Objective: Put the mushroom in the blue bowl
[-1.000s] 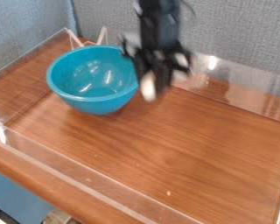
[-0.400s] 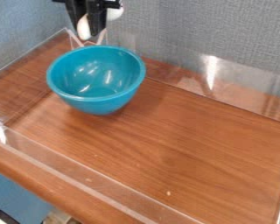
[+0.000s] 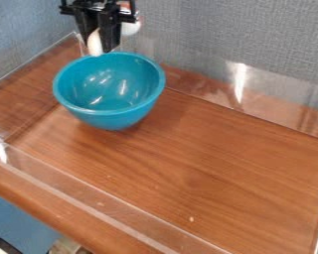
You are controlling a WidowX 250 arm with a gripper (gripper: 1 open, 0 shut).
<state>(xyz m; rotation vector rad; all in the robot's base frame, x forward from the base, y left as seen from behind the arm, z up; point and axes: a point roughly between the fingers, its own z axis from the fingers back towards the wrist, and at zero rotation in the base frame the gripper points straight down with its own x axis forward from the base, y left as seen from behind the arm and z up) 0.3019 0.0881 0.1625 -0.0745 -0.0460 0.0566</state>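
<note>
The gripper (image 3: 98, 38) hangs at the top of the view, above the far rim of the bowl (image 3: 110, 90), and it points down. Its dark fingers (image 3: 108, 30) are drawn narrow around the mushroom (image 3: 94, 41); a pale cream piece, probably the stem, shows between and just below them, and the cap I cannot make out because this part is small and a little blurred. The mushroom is therefore in the air, held, and not yet inside the bowl. The bowl is 1 deep turquoise vessel standing on the wooden bench (image 3: 189, 159), near its back left corner, and it looks empty, with only light reflections inside. Low transparent walls (image 3: 274, 84) run around the bench, I suppose to keep things from rolling away. The mushroom is held high, I judge, so that it passes the rim without touching. It seems to hang over the back edge more than over the centre, so a small move toward the middle may be needed before release; otherwise it could strike the rim and fall behind.
</note>
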